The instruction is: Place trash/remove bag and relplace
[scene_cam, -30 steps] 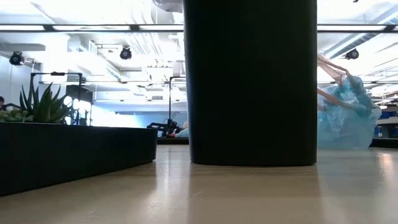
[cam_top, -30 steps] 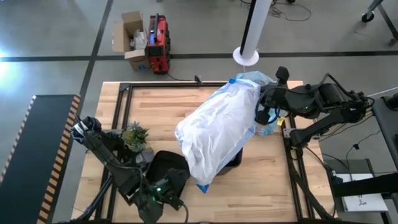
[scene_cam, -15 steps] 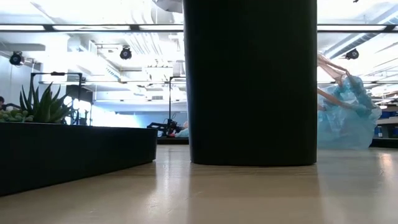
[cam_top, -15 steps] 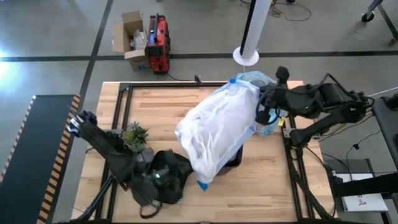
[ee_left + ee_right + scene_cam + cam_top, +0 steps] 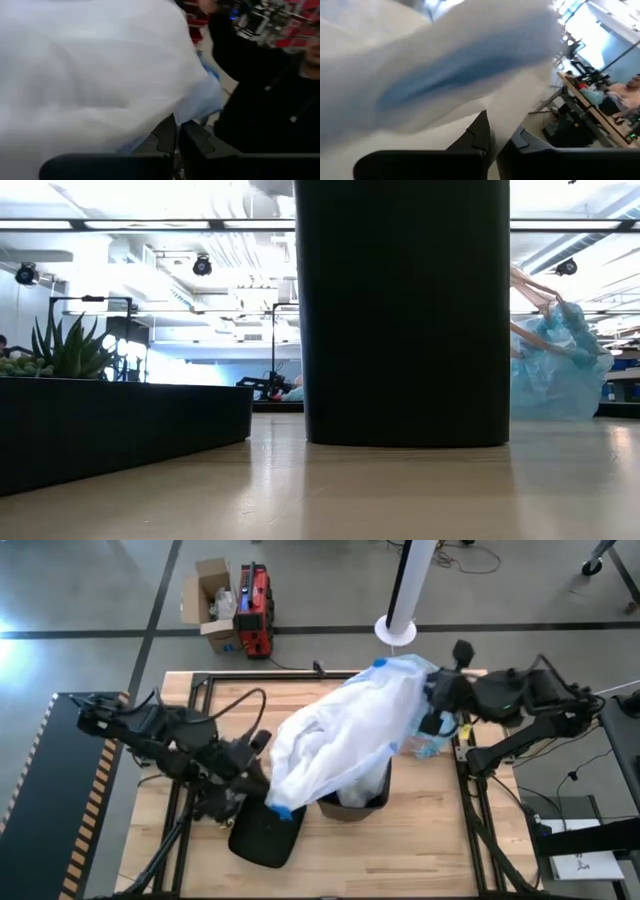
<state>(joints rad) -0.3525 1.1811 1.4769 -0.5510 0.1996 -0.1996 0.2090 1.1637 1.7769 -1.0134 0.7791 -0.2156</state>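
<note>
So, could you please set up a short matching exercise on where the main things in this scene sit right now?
Things:
1. white bag
2. black bin
3. left gripper
4. cardboard box

Places or states:
A. on the floor beyond the table
B. stretched between both grippers above the table
C. standing on the table under the bag
D. shut on the bag's lower-left end

Pairs: 1-B, 2-C, 3-D, 4-A
</note>
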